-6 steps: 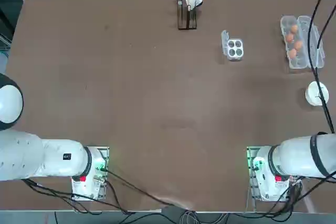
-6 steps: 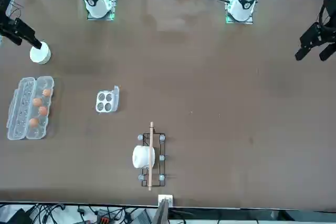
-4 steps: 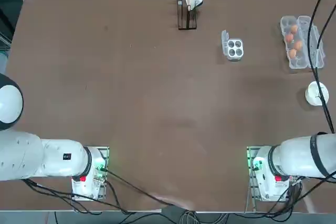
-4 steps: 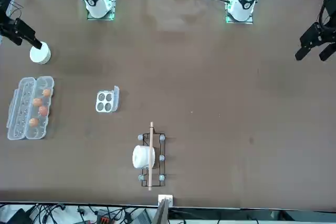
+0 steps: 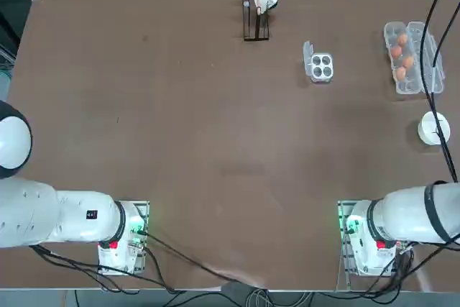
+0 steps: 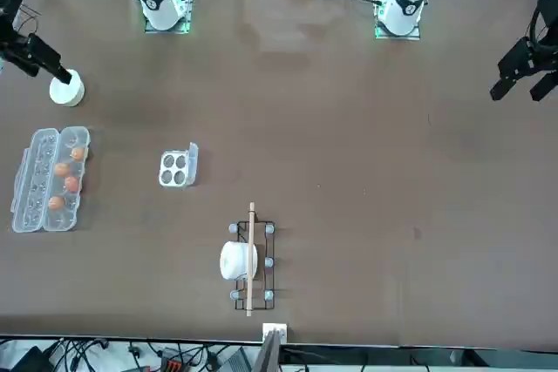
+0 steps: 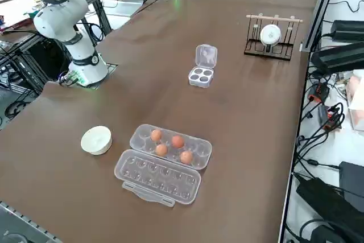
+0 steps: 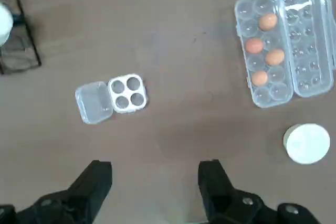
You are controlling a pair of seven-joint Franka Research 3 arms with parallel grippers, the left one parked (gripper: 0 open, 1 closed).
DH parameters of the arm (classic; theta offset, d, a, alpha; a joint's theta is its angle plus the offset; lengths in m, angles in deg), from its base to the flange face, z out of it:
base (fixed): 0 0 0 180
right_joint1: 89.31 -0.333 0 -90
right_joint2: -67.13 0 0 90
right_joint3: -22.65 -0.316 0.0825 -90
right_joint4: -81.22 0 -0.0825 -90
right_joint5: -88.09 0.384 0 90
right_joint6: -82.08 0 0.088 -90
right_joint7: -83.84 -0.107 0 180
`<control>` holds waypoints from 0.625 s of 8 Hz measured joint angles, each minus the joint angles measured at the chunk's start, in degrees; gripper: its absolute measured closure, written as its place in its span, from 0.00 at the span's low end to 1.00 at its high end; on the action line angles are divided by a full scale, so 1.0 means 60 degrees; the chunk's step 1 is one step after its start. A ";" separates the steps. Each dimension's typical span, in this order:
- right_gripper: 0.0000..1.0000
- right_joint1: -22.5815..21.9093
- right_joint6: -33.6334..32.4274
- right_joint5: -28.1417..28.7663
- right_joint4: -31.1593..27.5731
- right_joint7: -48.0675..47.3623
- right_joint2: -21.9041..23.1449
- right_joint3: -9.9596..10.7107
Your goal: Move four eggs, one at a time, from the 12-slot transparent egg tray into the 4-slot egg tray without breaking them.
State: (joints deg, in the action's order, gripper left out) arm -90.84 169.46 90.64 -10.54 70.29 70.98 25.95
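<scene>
Nothing has shifted: I see all four eggs (image 8: 260, 48) in the long tray (image 8: 262, 51), small tray (image 8: 127, 93) empty, right gripper (image 8: 155, 182) spread wide, holding nothing.

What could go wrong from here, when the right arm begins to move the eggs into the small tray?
1. The four eggs sit close together in the 12-slot transparent egg tray, so the open fingers of the right gripper, high above the table, may bump a neighbour.
2. The 4-slot egg tray looks light, and its open lid lies beside the cups; contact could shift it.
3. The white bowl stands near the long tray.
</scene>
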 joint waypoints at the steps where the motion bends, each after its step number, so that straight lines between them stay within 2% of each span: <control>1: 0.00 0.0017 0.0115 -0.0008 0.0000 -0.0586 -0.0087 0.0019; 5: 0.00 0.0456 0.0487 -0.0023 -0.0100 -0.2567 -0.0577 0.0125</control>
State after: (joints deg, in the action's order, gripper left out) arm -88.10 172.38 90.50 -11.14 54.88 67.52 26.70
